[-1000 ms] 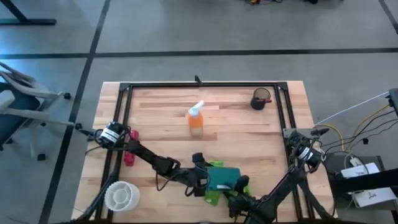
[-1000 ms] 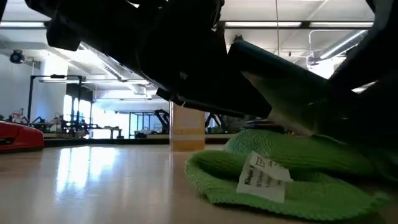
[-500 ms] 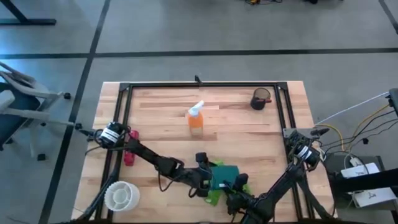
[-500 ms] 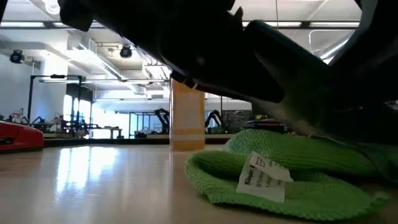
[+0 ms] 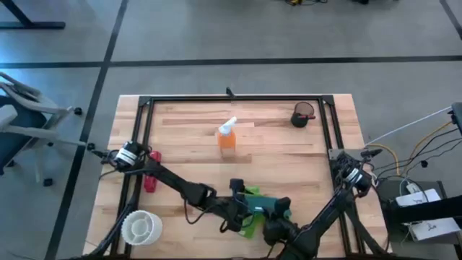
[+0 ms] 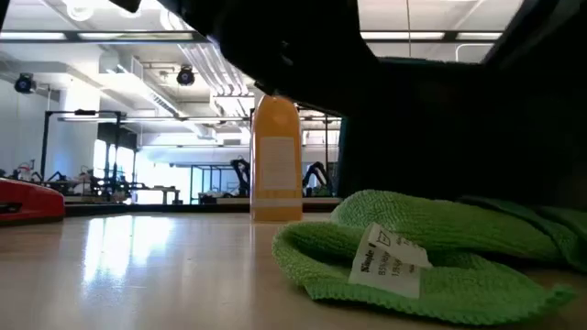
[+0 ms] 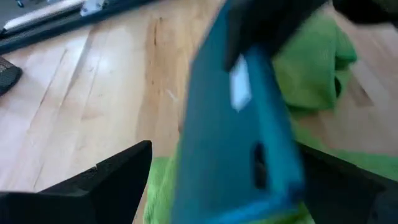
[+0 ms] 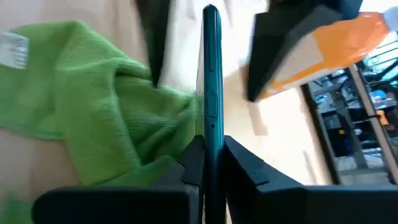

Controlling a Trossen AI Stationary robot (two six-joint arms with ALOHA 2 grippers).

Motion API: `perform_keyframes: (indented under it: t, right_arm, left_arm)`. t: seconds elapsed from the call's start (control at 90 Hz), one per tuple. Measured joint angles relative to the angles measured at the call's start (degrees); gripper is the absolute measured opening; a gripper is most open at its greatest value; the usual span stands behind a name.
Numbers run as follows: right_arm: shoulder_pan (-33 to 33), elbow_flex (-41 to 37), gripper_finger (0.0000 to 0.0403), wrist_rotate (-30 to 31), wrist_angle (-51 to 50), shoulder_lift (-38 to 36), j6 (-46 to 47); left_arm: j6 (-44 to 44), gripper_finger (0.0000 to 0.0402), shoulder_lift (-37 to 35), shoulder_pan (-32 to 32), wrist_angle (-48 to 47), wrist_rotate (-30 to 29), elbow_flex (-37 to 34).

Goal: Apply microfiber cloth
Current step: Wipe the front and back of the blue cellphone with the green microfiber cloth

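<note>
Spreading across the near middle of the wooden table [image 5: 289,155], the rumpled microfiber cloth [image 6: 431,252] lies with a white tag showing on its front fold. Just above it, the right gripper [image 8: 208,163] pinches the edge of a thin teal phone [image 8: 211,74], while the left gripper [image 7: 217,180] faces the phone's flat side with fingers spread apart. An orange spray bottle [image 5: 227,137] stands farther back, well apart.

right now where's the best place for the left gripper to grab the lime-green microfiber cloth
Likely the raised folded ridge of the lime-green microfiber cloth near its white tag, from above. The cloth lies bunched on the wooden table, so a fold gives a pinchable edge, clear of the teal phone the right gripper holds.
</note>
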Motion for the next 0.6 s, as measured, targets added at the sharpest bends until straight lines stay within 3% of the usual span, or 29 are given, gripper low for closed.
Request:
perform_keyframes:
  t: [0.256,0.444,0.6]
  right_arm:
    - [-2.8,3.5,0.0015,-7.6,-6.7,-2.7,-4.6]
    - [-6.8,4.1,0.0014,-17.9,-6.2,-8.7,-10.8]
    - [-11.2,4.1,0.0014,-27.2,-3.7,-13.3,-15.5]
  left_arm:
    - [4.4,0.0348,-1.8,-0.2,-3.3,-0.8,0.1]
    - [4.5,0.0345,-1.8,0.0,-1.4,-0.8,-0.4]
    - [4.8,0.0293,-1.8,0.3,7.7,-0.8,-2.8]
